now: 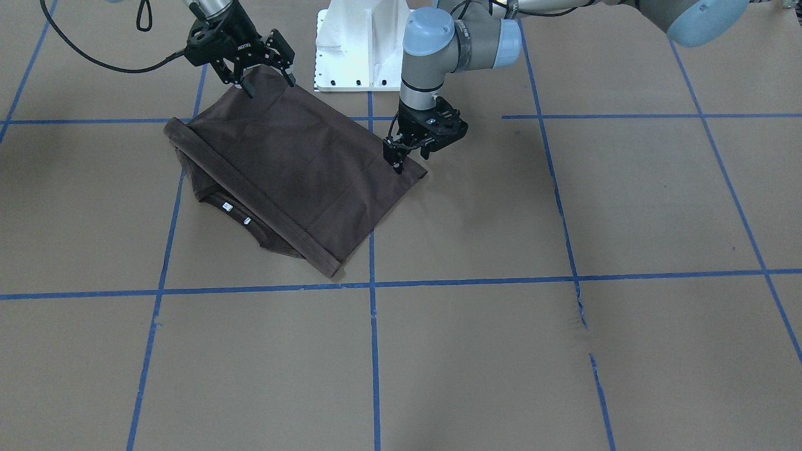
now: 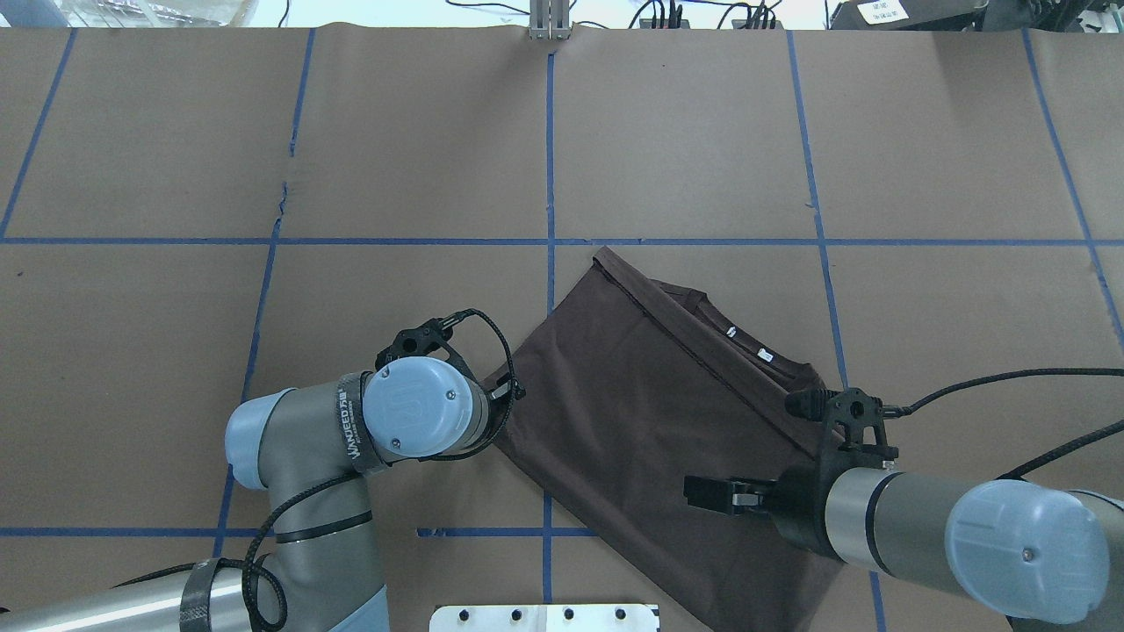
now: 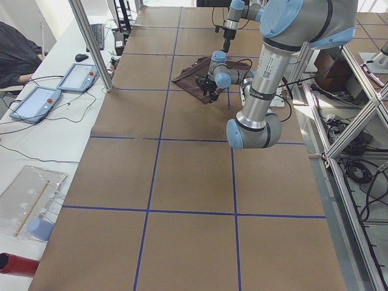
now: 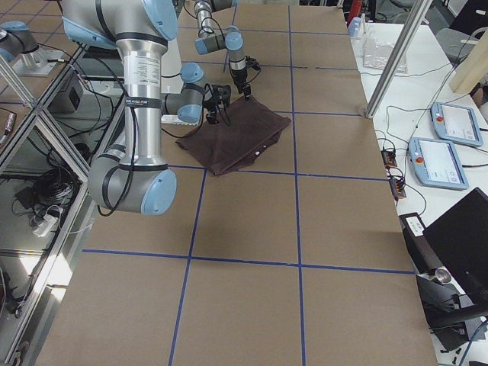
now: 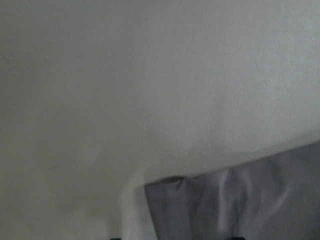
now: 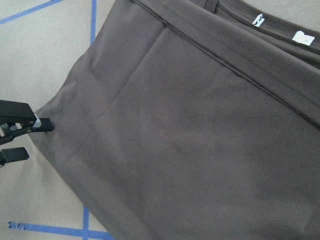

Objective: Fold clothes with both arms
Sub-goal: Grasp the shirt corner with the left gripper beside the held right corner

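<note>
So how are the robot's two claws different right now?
The left gripper points straight down at one corner of the T-shirt, beside bare table. The right gripper tilts sideways over the opposite corner. The left gripper sits low by the cloth, while the right gripper's fingers spread plainly wide. Both are black, two-fingered, look open, and sit along the shirt's edge nearest the robot.

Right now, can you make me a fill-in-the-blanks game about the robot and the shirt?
The T-shirt lies on paper marked with ___ tape lines.
It shows ___ small white tags.
The left gripper and right gripper are both ___.
Missing words: blue, two, open.
</note>
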`<act>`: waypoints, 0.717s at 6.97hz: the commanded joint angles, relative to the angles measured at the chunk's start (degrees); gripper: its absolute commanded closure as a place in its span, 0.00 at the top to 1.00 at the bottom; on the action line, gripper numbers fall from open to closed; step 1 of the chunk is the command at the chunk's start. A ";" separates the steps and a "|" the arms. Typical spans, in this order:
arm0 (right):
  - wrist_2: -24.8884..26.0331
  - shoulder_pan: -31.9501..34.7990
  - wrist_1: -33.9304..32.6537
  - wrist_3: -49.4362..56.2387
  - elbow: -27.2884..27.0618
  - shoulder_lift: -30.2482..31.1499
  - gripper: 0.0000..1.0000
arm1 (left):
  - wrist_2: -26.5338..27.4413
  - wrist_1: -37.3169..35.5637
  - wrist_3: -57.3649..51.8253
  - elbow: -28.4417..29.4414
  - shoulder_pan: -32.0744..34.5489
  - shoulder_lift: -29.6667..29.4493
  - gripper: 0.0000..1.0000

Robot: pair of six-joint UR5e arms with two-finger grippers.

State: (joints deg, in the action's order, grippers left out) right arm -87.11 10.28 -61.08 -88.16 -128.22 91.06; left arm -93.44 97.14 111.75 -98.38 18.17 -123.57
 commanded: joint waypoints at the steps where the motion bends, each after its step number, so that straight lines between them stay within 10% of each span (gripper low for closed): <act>1: 0.01 0.10 0.00 0.00 0.07 0.00 1.00 | 0.01 0.15 -0.57 0.29 0.46 0.00 0.78; 5: 0.01 0.10 0.00 0.00 0.07 -0.09 1.00 | -0.07 0.42 -0.57 1.17 0.46 0.00 0.62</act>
State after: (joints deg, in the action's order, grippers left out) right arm -87.12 10.37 -61.08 -88.11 -128.15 90.97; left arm -93.45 97.48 111.19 -97.61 18.63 -123.57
